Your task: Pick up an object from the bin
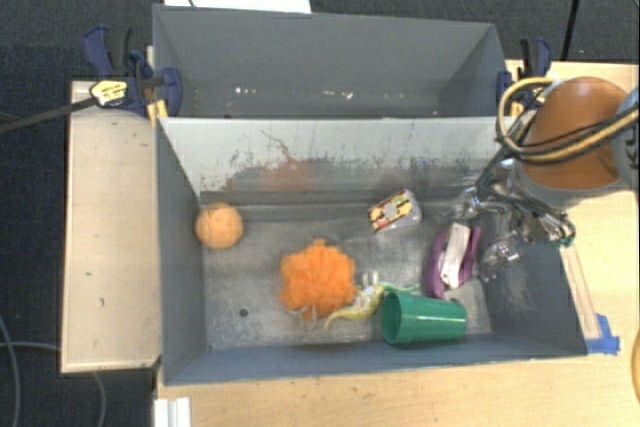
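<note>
Camera view looks down on the grey bin (180, 245), whose sloping walls run to a flat floor, which is probably why all the loose things have settled along the bottom and none on the sides. The arm comes in over the right wall, its orange wrist cover (575, 140) above the rim, and the gripper (487, 240) is low at the right end of the floor. Just to its left, touching it or nearly so, is a purple and white object (452, 260), long and narrow, lying roughly end-on toward the back wall. It cannot be told whether the gripper is open or closed, nor whether it has that object in its hold. Being the nearest thing and a slim one, the purple and white object seems the likely pick. A green cup (425, 318) lies on its side just in front of it, close enough that a lift might nudge it. Beside the cup's rim is a small yellow thing (352, 310), touching an orange fluffy ball (317, 277) at mid-floor. A small clear packet (393, 211) lies near the back wall, and a smooth orange ball (219, 225) rests well apart at the far left.
</note>
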